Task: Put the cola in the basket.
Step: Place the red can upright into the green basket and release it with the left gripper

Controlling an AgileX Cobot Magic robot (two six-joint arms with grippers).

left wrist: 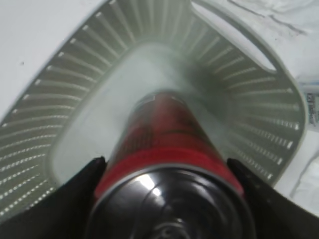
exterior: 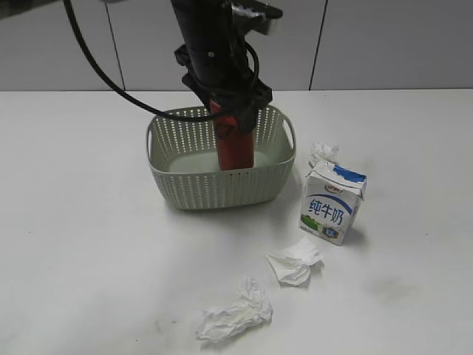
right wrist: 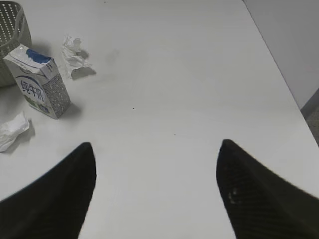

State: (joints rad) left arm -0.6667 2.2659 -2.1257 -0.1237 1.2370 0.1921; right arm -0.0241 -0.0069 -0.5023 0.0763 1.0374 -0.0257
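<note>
The red cola can (exterior: pixel 235 148) is held upright over the pale green basket's floor, near its middle, its lower part behind the front wall. My left gripper (exterior: pixel 230 111) is shut on the can's upper part from above. In the left wrist view the can (left wrist: pixel 167 144) fills the middle, silver top toward the camera, with a black finger on each side and the basket's floor and slotted walls (left wrist: pixel 249 114) around it. My right gripper (right wrist: pixel 157 164) is open and empty over bare table; it does not show in the exterior view.
A white-and-blue milk carton (exterior: pixel 332 203) stands right of the basket, also in the right wrist view (right wrist: pixel 39 82). Crumpled tissues lie behind the carton (exterior: pixel 323 153), in front of it (exterior: pixel 294 262) and nearer the front edge (exterior: pixel 235 314).
</note>
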